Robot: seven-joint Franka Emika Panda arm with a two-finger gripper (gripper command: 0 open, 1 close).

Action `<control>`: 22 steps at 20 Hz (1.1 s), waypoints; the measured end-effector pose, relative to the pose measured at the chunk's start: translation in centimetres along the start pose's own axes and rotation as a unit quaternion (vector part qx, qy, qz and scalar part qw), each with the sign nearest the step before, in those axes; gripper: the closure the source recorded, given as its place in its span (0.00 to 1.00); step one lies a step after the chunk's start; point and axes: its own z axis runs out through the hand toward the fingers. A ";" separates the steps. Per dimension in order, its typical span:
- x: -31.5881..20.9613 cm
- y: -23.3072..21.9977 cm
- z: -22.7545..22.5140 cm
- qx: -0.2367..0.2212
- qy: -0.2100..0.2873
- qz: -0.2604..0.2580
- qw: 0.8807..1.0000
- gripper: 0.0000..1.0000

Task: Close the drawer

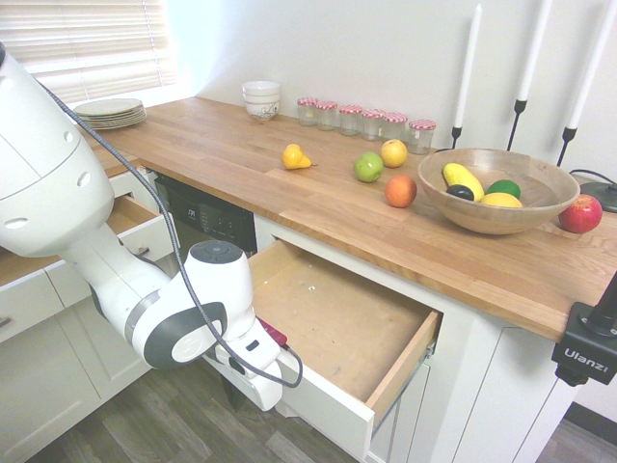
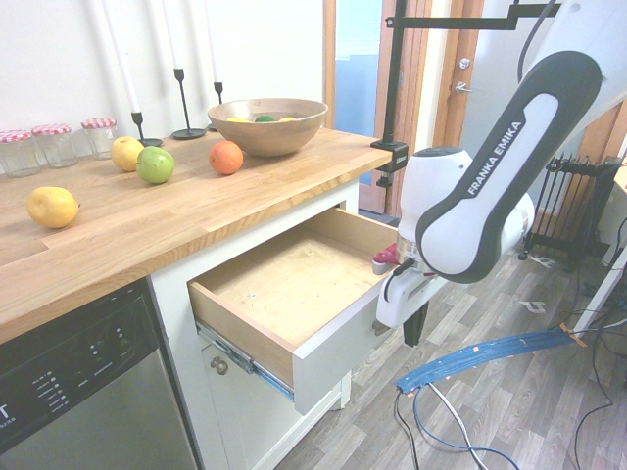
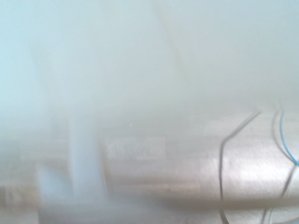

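Against the white front of the open drawer [image 2: 323, 357] sits the gripper [image 2: 411, 328], jaws' spread hidden from view

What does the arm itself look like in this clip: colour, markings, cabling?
A glossy white arm of rounded segments with dark grey bands at the joints; one grey band reads FRANKA EMIKA in white. A black cable runs along the links in the first exterior view. The gripper body is white, with a red part beside it near the drawer.

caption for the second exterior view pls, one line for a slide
White arm's gripper at the front of the open, empty drawer under a wooden counter.
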 end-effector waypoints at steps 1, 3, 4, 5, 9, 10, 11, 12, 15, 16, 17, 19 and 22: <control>0.4 -0.2 -0.1 0.004 0.002 0.003 1.000 1.00; 1.1 -0.6 -0.3 0.011 0.007 0.008 1.000 1.00; 1.5 -0.8 -0.5 0.014 0.009 0.010 1.000 1.00; 1.8 -1.1 -0.6 0.018 0.012 0.011 1.000 1.00; 3.0 -2.4 -1.4 0.027 0.020 0.011 0.999 1.00; 3.2 -2.7 -1.6 0.030 0.021 0.011 0.999 1.00; 3.5 -3.0 -1.9 0.031 0.022 0.010 0.999 1.00; 3.7 -3.4 -2.2 0.034 0.023 0.010 0.999 1.00; 4.7 -4.6 -3.0 0.042 0.029 0.009 0.999 1.00; 5.0 -5.1 -3.2 0.045 0.032 0.008 0.998 1.00; 5.4 -5.6 -3.3 0.049 0.036 0.008 0.998 1.00; 6.3 -6.5 -3.5 0.057 0.043 0.007 0.997 1.00; 7.8 -8.0 -3.5 0.072 0.058 0.011 0.996 1.00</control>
